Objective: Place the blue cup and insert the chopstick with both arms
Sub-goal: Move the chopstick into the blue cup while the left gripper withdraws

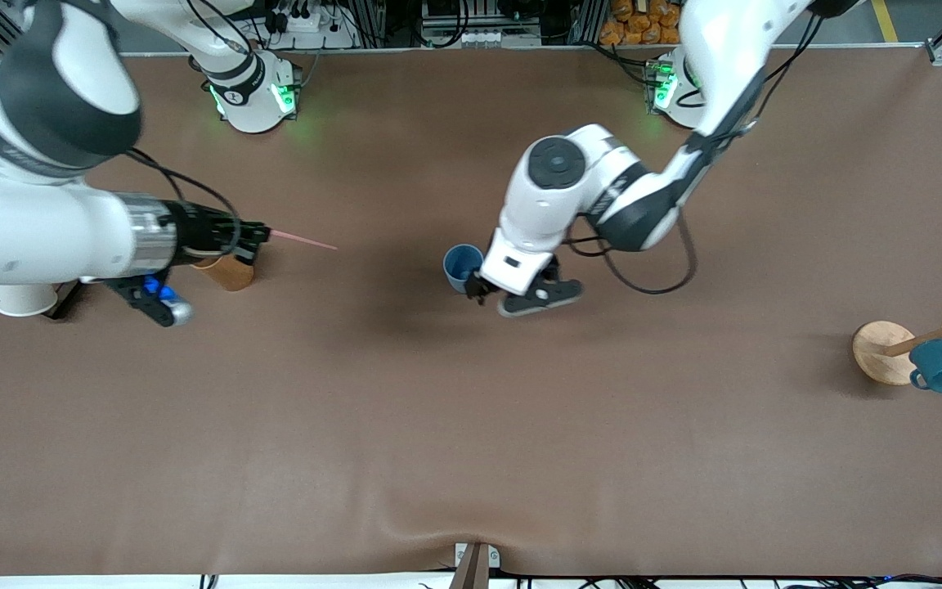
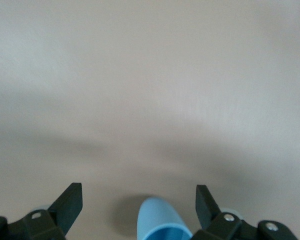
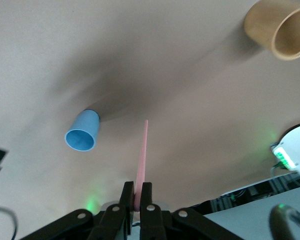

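Two grippers: left gripper [image 2: 139, 210] jaws wide, blue cup [image 2: 160, 220] on the table below, seemingly untouched; right gripper [image 3: 138, 197] jaws pinching chopstick [image 3: 142, 157].

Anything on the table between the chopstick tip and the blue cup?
Nothing: bare table between chopstick and blue cup, seen in front and right wrist views.

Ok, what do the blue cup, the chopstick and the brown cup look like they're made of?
Blue cup: likely plastic, with an even light-blue colour and a smooth matte wall.
Chopstick: thin, pale pink and uniform; plastic or painted wood, hard to tell.
Brown cup: tan with a paler inside, matte; possibly wood, bamboo or paper.
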